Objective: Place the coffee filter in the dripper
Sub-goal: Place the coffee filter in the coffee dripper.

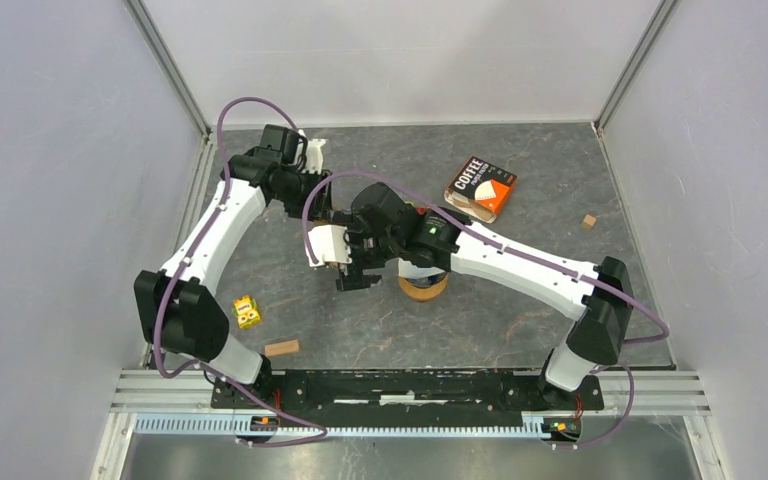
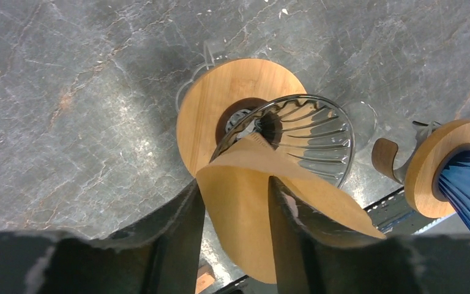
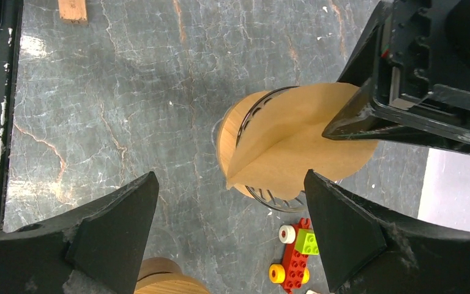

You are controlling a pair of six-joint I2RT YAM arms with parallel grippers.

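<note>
The brown paper coffee filter [image 2: 245,202] stands between the fingers of my left gripper [image 2: 234,182], and its pointed end reaches into the dripper. The jaws are parted and do not pinch the paper. The dripper [image 2: 318,131] is a ribbed glass cone on a round wooden collar [image 2: 220,104], tilted toward the camera. In the right wrist view the filter [image 3: 300,147] leans out of the dripper [image 3: 232,141], with a left finger [image 3: 367,116] against it. My right gripper [image 3: 231,177] hovers wide open just short of the dripper, holding nothing. In the top view both grippers [image 1: 358,278] hide the dripper.
A second dripper with a blue cone [image 2: 453,171] stands close by on the right. A toy brick car [image 3: 294,257] lies beside the dripper. The coffee filter box [image 1: 480,188] is at the back, with a yellow toy [image 1: 247,312] and a wooden block [image 1: 282,348] near the front left.
</note>
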